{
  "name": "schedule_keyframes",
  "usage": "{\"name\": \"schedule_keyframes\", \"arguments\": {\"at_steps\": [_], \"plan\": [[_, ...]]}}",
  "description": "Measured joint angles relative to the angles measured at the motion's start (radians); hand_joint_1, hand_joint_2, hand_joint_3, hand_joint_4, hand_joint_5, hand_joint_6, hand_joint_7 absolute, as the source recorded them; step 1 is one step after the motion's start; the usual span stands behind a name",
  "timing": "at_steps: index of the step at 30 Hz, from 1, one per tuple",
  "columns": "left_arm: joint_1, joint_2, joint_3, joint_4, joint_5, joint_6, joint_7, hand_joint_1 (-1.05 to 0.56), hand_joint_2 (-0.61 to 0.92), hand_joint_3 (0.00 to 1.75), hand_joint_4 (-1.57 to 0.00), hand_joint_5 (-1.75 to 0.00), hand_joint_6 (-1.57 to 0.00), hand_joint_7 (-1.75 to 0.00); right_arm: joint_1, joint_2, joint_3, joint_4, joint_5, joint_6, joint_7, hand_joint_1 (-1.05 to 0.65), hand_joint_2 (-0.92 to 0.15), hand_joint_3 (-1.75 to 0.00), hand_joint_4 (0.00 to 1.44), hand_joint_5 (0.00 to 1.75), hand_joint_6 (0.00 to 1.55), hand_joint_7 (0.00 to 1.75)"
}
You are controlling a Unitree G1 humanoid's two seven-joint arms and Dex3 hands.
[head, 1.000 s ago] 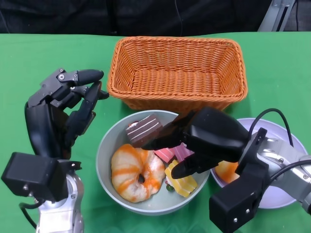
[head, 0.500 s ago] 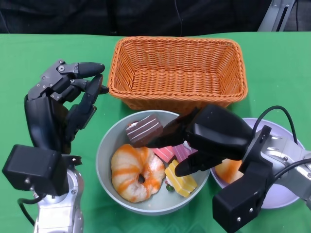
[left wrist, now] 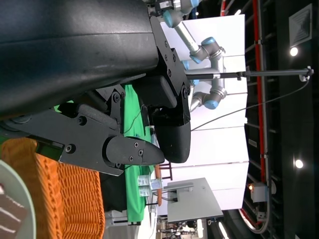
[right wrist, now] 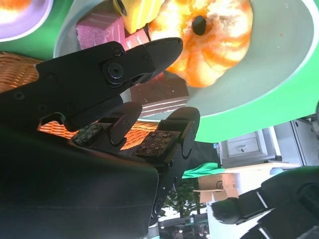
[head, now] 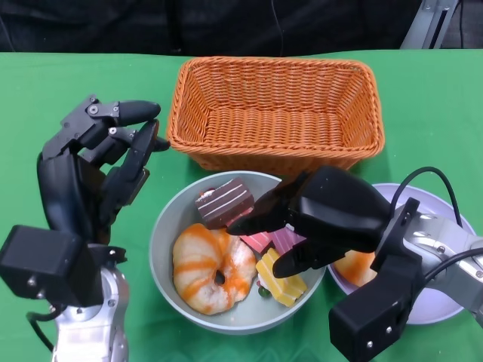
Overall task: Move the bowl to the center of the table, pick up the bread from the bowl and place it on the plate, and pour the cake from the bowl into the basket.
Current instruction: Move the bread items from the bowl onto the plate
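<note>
A grey-green bowl (head: 167,249) sits in front of the orange wicker basket (head: 275,113). In it lie an orange ring bread (head: 211,268), a brown striped cake (head: 224,201), pink cake (head: 272,240) and a yellow cake (head: 281,283). My right hand (head: 317,219) hovers over the bowl's right side, fingers apart, holding nothing. The wrist view shows its fingers (right wrist: 164,144) above the bread (right wrist: 214,40) and the brown cake (right wrist: 159,97). Left of the bowl my left hand (head: 98,170) is raised with fingers nearly closed and empty. A purple plate (head: 441,219) at the right carries an orange piece (head: 353,265).
The basket stands behind the bowl, close to its rim. Green cloth (head: 430,98) covers the table, with bare room at the far left and far right. My right forearm (head: 407,286) lies over the plate.
My left hand has risen slightly beside the bowl. My right hand has edged a little over the bowl; the food has not moved.
</note>
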State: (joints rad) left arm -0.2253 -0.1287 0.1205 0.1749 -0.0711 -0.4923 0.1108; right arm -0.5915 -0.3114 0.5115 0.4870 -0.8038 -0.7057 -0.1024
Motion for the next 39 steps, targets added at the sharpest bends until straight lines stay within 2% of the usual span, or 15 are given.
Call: {"name": "schedule_keyframes", "arguments": {"at_steps": [11,25,32,39], "plan": [[0.069,0.000,-0.006,-0.045,-0.023,0.021,-0.027,-0.22,0.92,0.29,-0.78,-1.28,-0.87,-0.90,0.000,-0.003,0.014,0.021,-0.007,0.000,-0.047,-0.67,-0.84,0.00,0.77,0.00,0.76,0.00],[0.150,0.001,-0.007,-0.099,-0.063,0.062,-0.071,-0.21,0.92,0.28,-0.79,-1.23,-0.91,-0.79,-0.028,0.000,0.039,0.073,-0.067,0.005,-0.098,-0.68,-0.84,-0.01,0.75,0.00,0.75,0.00],[0.154,0.001,0.000,-0.099,-0.079,0.052,-0.075,-0.21,0.92,0.29,-0.79,-1.22,-0.91,-0.78,-0.073,0.028,0.081,0.138,-0.124,0.011,-0.148,-0.72,-0.90,-0.02,0.74,0.00,0.73,0.00],[0.153,-0.001,0.001,-0.100,-0.081,0.052,-0.075,-0.20,0.92,0.29,-0.80,-1.22,-0.92,-0.77,-0.093,0.052,0.113,0.177,-0.143,0.015,-0.176,-0.74,-0.90,-0.01,0.75,0.01,0.74,0.01]]}}
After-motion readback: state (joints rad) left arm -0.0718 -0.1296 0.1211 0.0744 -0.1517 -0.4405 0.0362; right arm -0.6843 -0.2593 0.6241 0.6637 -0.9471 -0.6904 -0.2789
